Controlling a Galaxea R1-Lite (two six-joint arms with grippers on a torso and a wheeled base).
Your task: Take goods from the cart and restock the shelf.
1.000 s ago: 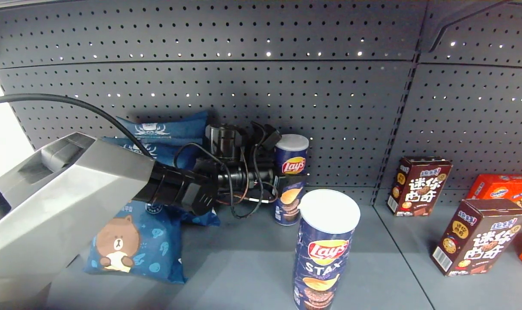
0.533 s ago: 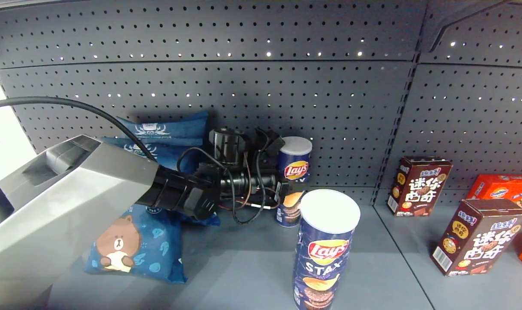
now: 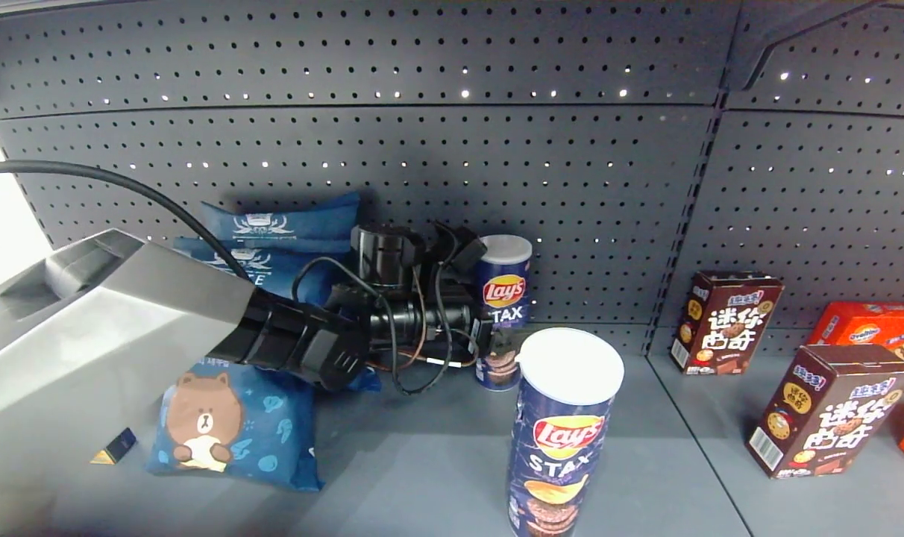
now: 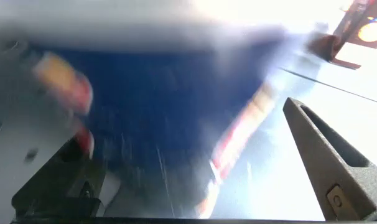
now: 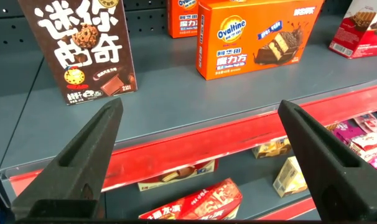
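Two dark blue chip cans with white lids stand on the grey shelf point(image 3: 437, 455). The nearer can point(image 3: 564, 432) is alone at the front. The farther can point(image 3: 503, 298) stands upright by the pegboard back wall. My left gripper point(image 3: 488, 334) is at that can's lower half, fingers on either side. Up close in the left wrist view the can point(image 4: 170, 112) is a blue blur between the spread fingers point(image 4: 338, 162), with a bright gap beside one of them. My right gripper point(image 5: 201, 104) is open and holds nothing, above the red shelf lip point(image 5: 238, 134).
Blue snack bags point(image 3: 236, 418) lie left of the cans, under my left arm. Brown biscuit boxes point(image 3: 724, 321) and an orange box point(image 3: 870, 328) stand to the right. The right wrist view has a brown box point(image 5: 79, 46), an orange box point(image 5: 257, 37) and goods on the shelf below.
The far can still stands upright. My left arm has drawn slightly back to the left, uncovering a small dark item beside the bear bag.
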